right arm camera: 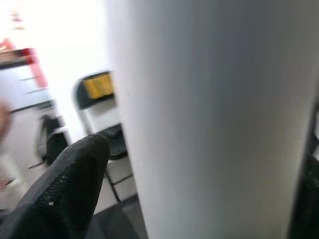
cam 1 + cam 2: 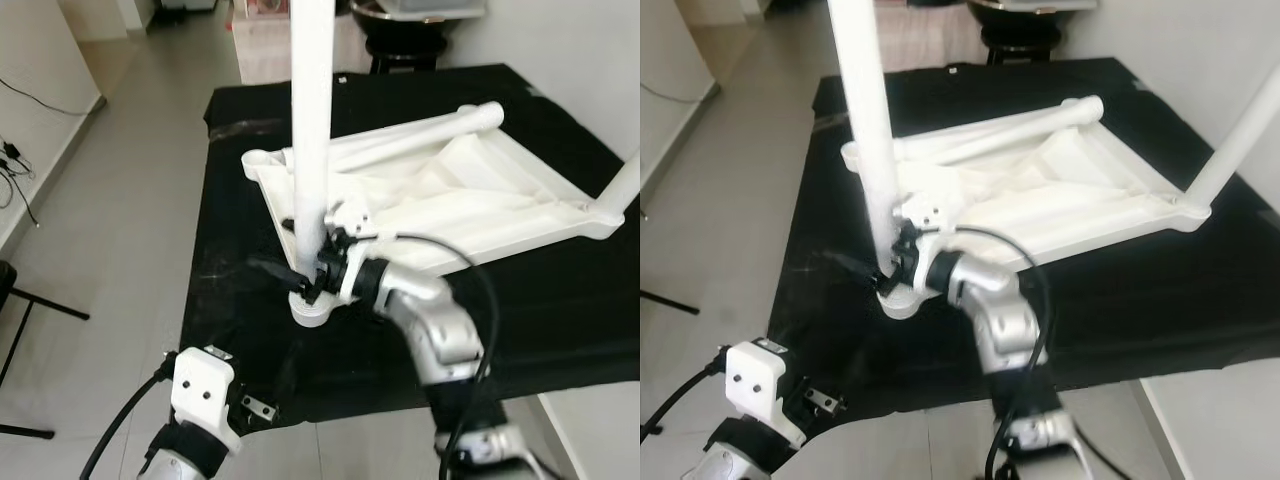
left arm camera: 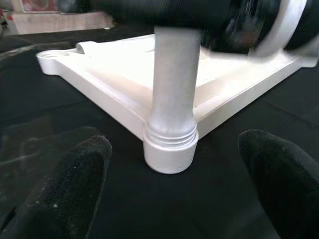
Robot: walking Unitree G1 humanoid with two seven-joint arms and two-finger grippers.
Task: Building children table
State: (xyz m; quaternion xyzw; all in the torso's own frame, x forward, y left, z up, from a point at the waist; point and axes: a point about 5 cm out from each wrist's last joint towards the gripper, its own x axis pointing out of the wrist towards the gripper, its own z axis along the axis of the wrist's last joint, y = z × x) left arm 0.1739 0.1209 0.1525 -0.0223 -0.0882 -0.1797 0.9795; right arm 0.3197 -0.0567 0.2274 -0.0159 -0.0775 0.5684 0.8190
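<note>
The white children's table top (image 2: 470, 195) lies upside down on a black cloth (image 2: 560, 310). One white leg (image 2: 312, 120) stands upright in the near corner socket (image 2: 312, 308). My right gripper (image 2: 303, 278) is open around this leg just above the socket; in the right wrist view the leg (image 1: 209, 119) sits between the black fingers (image 1: 70, 184). A second leg (image 2: 622, 185) stands at the right corner, and a third (image 2: 420, 132) lies across the top. My left gripper (image 3: 174, 184) is open, low over the cloth, facing the socket (image 3: 169, 149) from a short distance.
The cloth's front edge (image 2: 380, 410) runs just ahead of my body, with grey tiled floor (image 2: 120, 220) to the left. Cables (image 2: 15, 160) and a black stand foot (image 2: 45, 302) lie at far left. A dark stool (image 2: 405, 35) stands behind the cloth.
</note>
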